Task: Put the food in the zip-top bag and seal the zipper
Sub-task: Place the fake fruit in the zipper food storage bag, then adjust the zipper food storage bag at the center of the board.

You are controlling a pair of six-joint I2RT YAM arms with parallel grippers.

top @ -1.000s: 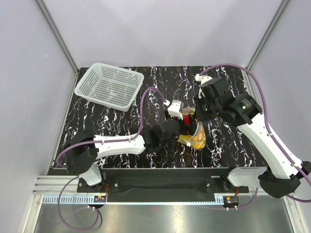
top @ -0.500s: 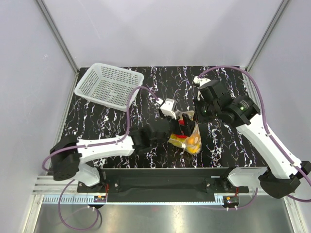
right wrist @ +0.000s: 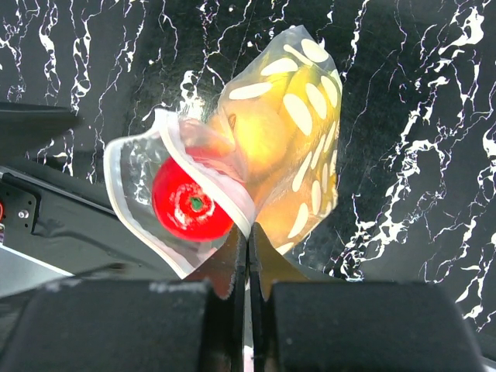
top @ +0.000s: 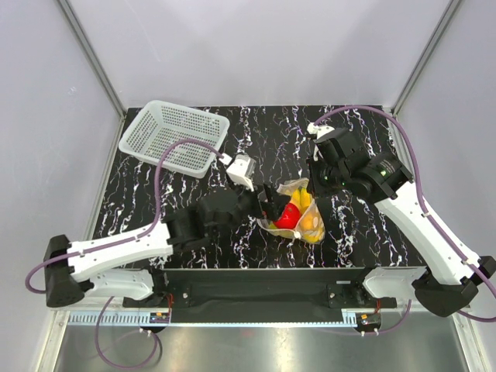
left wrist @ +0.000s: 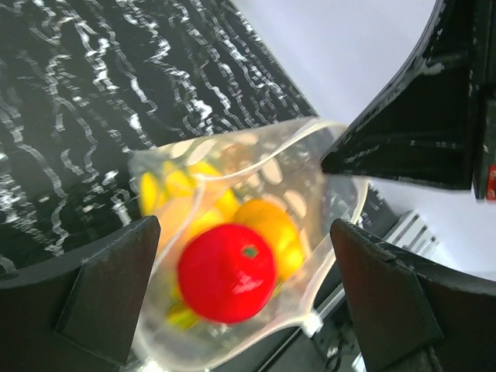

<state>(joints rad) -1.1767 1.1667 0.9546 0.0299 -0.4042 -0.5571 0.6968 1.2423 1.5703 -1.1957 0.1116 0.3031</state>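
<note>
The right fingers (right wrist: 267, 271) are pressed together with no gap, pinching the mouth edge of the zip-top bag (right wrist: 298, 147). The rest of the clear pouch spreads away from their tips across the black marbled table (top: 155, 194). The zipper (right wrist: 124, 209) is unsealed, and its strip curves in an open loop just to one side of those tips.

The red fruit (right wrist: 190, 203) sits inside that loop, right at the mouth. The bananas (top: 301, 198) and the orange fruit (left wrist: 267, 225) lie deeper in the pouch.

The left fingers (left wrist: 108, 287) are spread as wide as they go and hold nothing. From the left wrist, the bag's open mouth and the red fruit show in the gap between them, just ahead and not touching either finger. The white basket (top: 174, 136) lies well apart, behind the left fingers.
</note>
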